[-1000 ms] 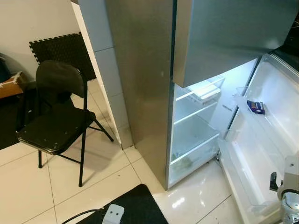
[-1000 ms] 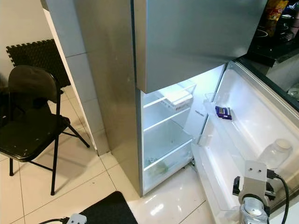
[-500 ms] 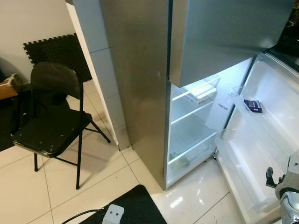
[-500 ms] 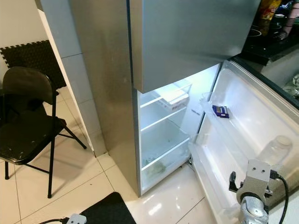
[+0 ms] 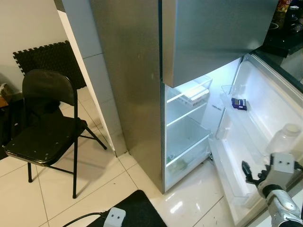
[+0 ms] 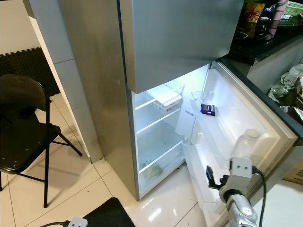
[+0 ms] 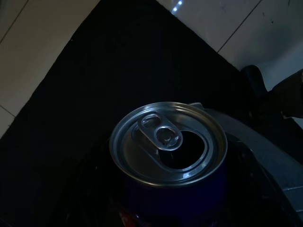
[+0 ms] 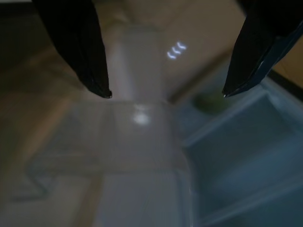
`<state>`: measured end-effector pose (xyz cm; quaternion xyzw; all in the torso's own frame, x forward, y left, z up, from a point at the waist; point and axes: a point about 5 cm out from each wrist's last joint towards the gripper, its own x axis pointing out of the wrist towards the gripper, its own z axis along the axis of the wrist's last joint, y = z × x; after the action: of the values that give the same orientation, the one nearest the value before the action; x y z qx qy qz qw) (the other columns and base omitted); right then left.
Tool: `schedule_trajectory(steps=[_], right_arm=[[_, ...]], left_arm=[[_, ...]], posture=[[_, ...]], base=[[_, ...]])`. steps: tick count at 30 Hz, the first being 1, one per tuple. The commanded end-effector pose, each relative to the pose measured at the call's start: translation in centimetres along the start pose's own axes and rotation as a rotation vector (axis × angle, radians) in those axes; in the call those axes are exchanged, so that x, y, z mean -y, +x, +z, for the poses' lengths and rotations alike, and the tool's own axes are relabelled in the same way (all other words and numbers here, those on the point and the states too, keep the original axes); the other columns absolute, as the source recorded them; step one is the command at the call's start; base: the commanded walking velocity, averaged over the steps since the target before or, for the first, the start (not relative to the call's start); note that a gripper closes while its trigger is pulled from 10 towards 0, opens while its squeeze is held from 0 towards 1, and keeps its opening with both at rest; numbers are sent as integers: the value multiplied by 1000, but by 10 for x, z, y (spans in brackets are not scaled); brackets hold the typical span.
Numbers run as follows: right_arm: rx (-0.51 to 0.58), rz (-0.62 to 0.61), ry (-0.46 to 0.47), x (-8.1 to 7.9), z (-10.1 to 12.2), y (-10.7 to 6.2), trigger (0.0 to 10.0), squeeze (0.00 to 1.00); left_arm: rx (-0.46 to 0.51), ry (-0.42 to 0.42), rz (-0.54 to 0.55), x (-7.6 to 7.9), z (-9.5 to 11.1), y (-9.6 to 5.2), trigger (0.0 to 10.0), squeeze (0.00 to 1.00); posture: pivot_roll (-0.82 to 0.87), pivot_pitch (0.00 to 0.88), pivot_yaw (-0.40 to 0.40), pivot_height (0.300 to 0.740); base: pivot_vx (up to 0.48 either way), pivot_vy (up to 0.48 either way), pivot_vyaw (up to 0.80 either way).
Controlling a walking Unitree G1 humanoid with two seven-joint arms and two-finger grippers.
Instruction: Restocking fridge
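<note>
The silver fridge (image 5: 137,85) stands with its lower door (image 5: 277,101) swung open and the inside lit. On the door's upper shelf lies a small blue packet (image 5: 238,104). A clear bottle with a white cap (image 5: 285,137) stands lower in the door. My right gripper (image 5: 251,172) is open beside the door's bottom shelf (image 5: 232,182), a little below the bottle. In the right wrist view its fingers (image 8: 94,71) are spread wide over blurred translucent plastic. My left gripper is shut on a blue drink can (image 7: 168,142), held above a black mat (image 7: 94,71).
A black folding chair (image 5: 45,132) stands on the tiled floor at the left. A black mat (image 5: 137,210) lies in front of me. A dark counter (image 6: 265,33) with packets is behind the open door.
The whole view has shifted as the camera turned right, bringing the bottle and counter into sight. My right gripper has come further up into view beside the door's bottom shelf.
</note>
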<state>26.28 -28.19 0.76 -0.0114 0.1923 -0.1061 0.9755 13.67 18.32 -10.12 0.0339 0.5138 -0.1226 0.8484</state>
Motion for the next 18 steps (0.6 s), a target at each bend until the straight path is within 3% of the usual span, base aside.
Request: schedule_trajectory(steps=[1, 4, 6, 7, 14, 17, 18], right_arm=[[-86, -38, -51, 4, -14, -5, 10000, 0], [-175, -23, -109, 2, -29, -10, 10000, 0], [-175, -23, -109, 2, -29, -10, 10000, 0], [-252, 26, -159, -4, -43, -15, 10000, 0], [-365, 75, -229, -12, -63, -24, 10000, 0], [-425, 243, -217, -35, -77, -31, 10000, 0], [-425, 243, -217, -35, -77, -31, 10000, 0]], left_arm=[[-1, -1, -31, 9, -1, 2, 10000, 0], [-1, -1, -30, 9, -1, 2, 10000, 0], [-1, -1, -30, 9, -1, 2, 10000, 0], [-1, 1, -30, 9, -1, 2, 10000, 0], [0, 1, -30, 9, 0, 2, 10000, 0], [0, -1, -31, 9, 0, 2, 10000, 0], [0, -1, -31, 9, 0, 2, 10000, 0]], posture=[[-7, 0, 2, 740], [-8, 0, 1, 740], [-8, 0, 1, 740], [-9, 0, 1, 740], [-8, 0, 0, 740], [-8, 0, -1, 740], [-8, 0, -1, 740]], base=[[0, 0, 0], [0, 0, 0], [0, 0, 0], [0, 0, 0], [0, 0, 0], [0, 0, 0], [0, 0, 0]])
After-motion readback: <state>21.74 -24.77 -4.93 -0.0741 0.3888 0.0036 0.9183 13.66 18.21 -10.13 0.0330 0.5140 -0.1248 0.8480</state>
